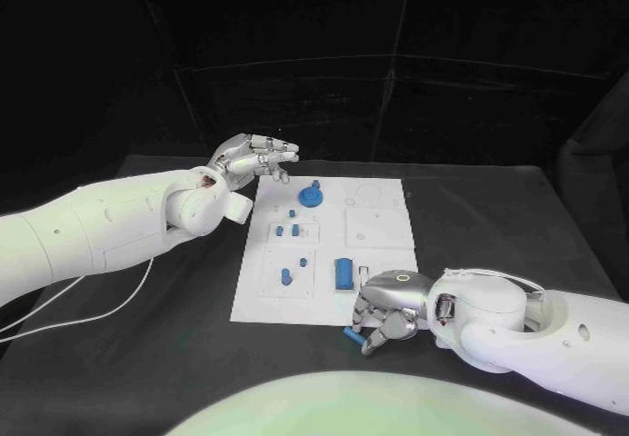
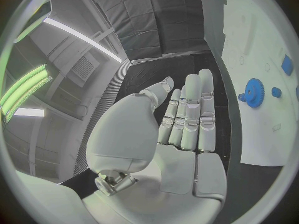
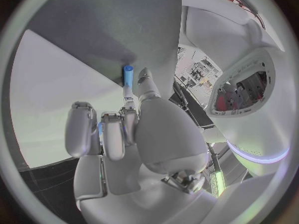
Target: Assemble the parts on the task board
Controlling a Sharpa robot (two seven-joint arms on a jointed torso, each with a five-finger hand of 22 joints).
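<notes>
Blue peg (image 1: pixel 352 335) is seen against black table (image 1: pixel 157 363) just off near edge of task board (image 1: pixel 275 304), at right hand (image 1: pixel 384 313). Right hand fingers curled around peg; whether grip is closed, cannot tell. Peg judged small, light, rigid, smooth, apt to roll; best pinched at mid-length. Left hand (image 1: pixel 253 156) hovers at far left board corner, fingers loosely bent, holding nothing. Blue gear (image 1: pixel 311 195) stands on board, far side.
</notes>
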